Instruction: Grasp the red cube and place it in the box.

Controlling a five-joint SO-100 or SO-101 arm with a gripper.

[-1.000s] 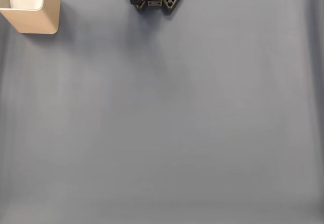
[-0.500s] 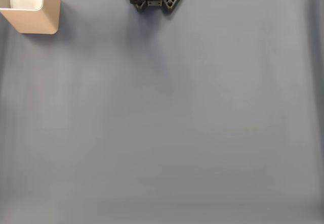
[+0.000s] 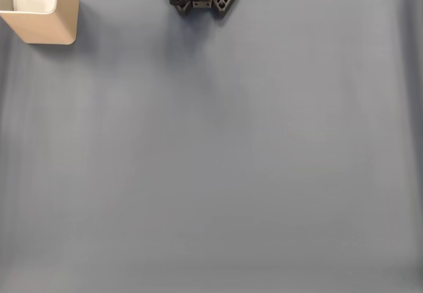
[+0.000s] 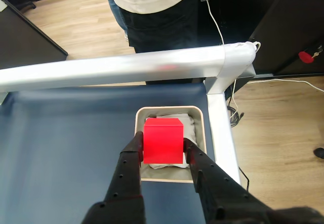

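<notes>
Grey-blue matting (image 3: pixel 218 154) covers my table, with a silver rail (image 4: pixel 116 67) at its edge and a person (image 4: pixel 154 6) standing beyond. My claw (image 4: pixel 163 150) grips the red cube (image 4: pixel 162 140) between both fingers, directly above the tan box (image 4: pixel 199 133) with its white lining. Grasp and carry look finished; only lowering and letting go remain. No readable writing anywhere.

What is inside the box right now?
In the wrist view the box holds a crumpled white lining. The red cube, gripped in the tool, hangs above the opening and covers the middle of the floor, so that part cannot be seen.
</notes>
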